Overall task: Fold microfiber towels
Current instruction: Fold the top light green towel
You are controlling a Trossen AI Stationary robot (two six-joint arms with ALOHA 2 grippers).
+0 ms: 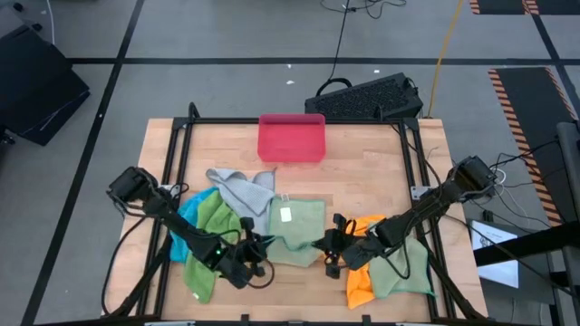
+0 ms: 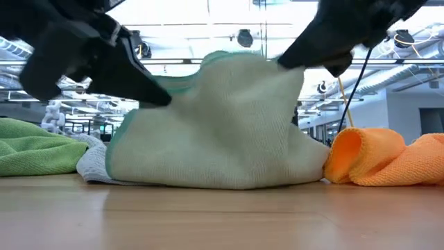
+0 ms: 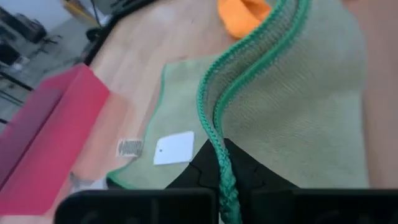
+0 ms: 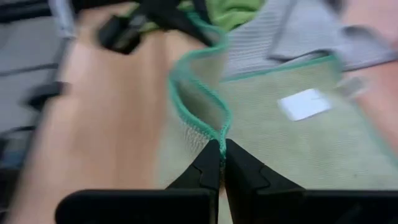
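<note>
Both claws, the left claw [image 3: 222,163] and right claw [image 4: 222,155], were clamped on the green-hemmed edge of the pale green towel [image 1: 295,231] lifted mid-bench [image 1: 362,172]; the thin pinch risked slipping, or uneven travel would skew the fold.

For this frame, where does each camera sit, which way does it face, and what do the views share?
High view: overhead, straight down on the table; both arms, the left gripper and the right gripper show.
Low view: at tabletop height, looking level across; both arms reach in from above.
Left wrist view: on the left arm, looking past its shut fingers.
Right wrist view: on the right arm, looking past its shut fingers.
Shared: all four show the pale green towel, pinched at its green hem by both grippers.
</note>
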